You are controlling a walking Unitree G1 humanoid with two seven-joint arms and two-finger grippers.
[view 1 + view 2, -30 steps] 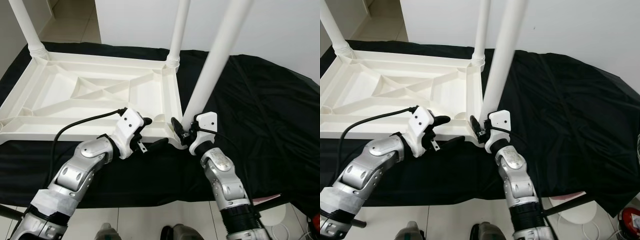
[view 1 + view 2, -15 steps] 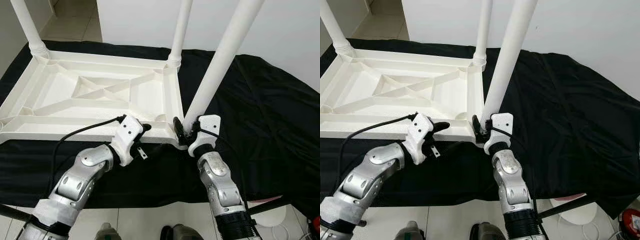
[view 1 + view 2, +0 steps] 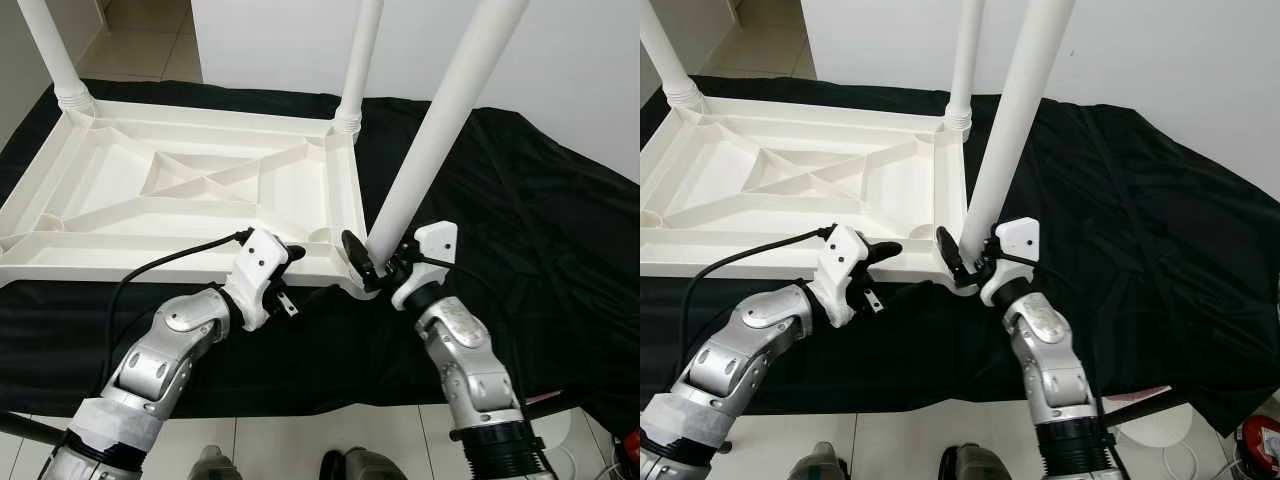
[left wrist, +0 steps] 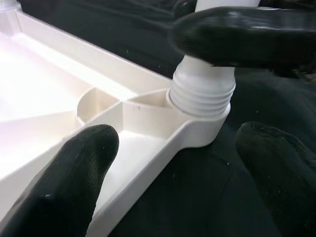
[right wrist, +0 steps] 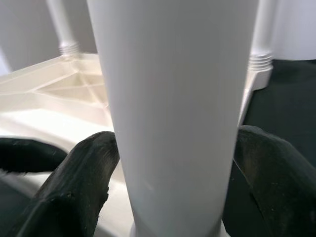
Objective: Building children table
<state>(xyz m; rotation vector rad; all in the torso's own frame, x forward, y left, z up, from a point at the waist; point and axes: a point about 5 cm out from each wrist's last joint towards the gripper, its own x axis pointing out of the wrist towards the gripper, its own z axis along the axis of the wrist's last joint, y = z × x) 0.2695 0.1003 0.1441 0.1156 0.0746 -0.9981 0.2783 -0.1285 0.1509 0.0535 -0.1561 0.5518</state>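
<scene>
Right gripper jaws clamp leg base; left gripper jaws wide, straddling tabletop rim. Risk: tilted leg cross-threads in socket.

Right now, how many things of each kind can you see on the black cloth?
White round plastic table legs standing in corner sockets: 3
White ribbed plastic table top, lying upside down: 1
Total: 4

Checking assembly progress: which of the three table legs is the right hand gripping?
The near-corner leg, leaning, with the right hand around its base; the two far legs stand untouched.
</scene>
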